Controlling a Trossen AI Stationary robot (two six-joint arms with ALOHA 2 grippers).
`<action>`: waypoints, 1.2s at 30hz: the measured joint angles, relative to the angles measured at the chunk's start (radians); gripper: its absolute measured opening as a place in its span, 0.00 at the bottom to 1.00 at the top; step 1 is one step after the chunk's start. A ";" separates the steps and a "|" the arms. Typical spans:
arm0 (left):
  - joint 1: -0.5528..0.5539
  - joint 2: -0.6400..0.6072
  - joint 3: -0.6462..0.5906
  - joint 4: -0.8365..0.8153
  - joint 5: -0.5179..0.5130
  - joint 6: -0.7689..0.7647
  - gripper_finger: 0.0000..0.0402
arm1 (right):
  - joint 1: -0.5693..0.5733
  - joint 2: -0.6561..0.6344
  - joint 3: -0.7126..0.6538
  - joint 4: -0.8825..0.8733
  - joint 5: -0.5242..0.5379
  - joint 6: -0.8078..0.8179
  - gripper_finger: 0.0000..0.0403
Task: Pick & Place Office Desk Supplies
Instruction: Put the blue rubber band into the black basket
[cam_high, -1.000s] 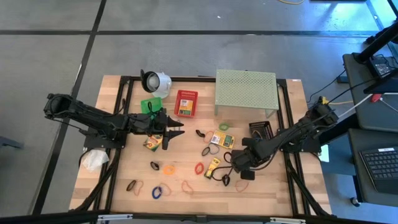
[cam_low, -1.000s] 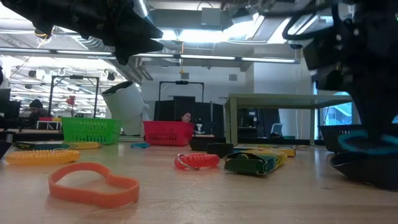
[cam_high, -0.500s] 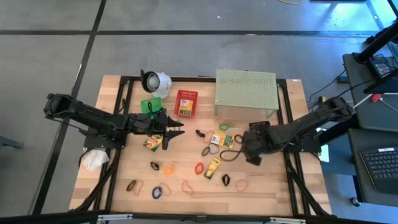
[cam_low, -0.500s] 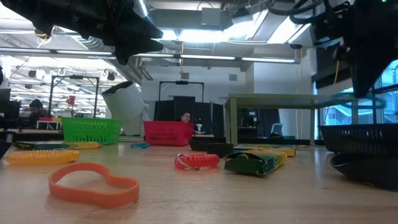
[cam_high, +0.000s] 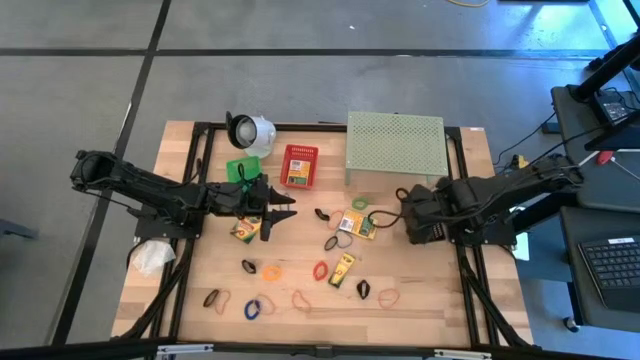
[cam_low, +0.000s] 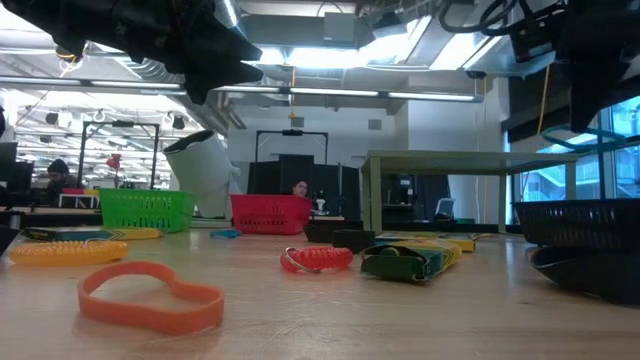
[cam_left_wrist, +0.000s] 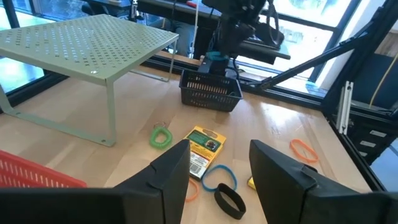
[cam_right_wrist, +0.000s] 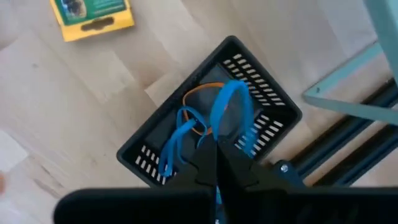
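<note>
Three small baskets stand on the table (cam_high: 300, 285). From left to right: a green basket (cam_high: 240, 168), whose contents cannot be made out; a red basket (cam_high: 299, 166) with a yellow-and-green crayon box (cam_high: 298, 176) lying in it; and a black basket (cam_right_wrist: 211, 127) near the right edge, just in front of the pale green perforated shelf (cam_high: 395, 147). The right wrist view shows an orange rubber band (cam_right_wrist: 202, 93) inside the black basket.

The left gripper (cam_high: 284, 207) hovers left of centre with its fingers partly apart and nothing between them; a crayon box (cam_high: 244, 231) lies just beside it.

Loose supplies lie across the middle of the table: one crayon box, a second (cam_high: 343, 268) in front of it, and rubber bands in orange (cam_high: 271, 271), blue (cam_high: 253, 309) and red (cam_high: 320, 270), among others.

The right gripper (cam_right_wrist: 217, 165) is above the black basket, fingers pressed together on a blue rubber band (cam_right_wrist: 227, 112), whose loops hang down into the basket.

Compared with one second ago, the right arm has lifted from the front of the table, where it was at the bands, and has travelled back to the black basket. The left arm has not moved.
</note>
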 joint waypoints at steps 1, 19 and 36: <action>0.000 0.000 0.000 0.000 0.001 0.000 0.40 | -0.008 -0.012 -0.002 0.002 -0.001 0.008 0.00; 0.000 0.000 0.000 0.008 0.002 0.000 0.40 | -0.082 -0.186 -0.362 0.337 -0.176 0.152 0.00; 0.000 0.000 0.000 0.008 0.002 0.000 0.39 | -0.082 -0.186 -0.388 0.376 -0.192 0.188 0.00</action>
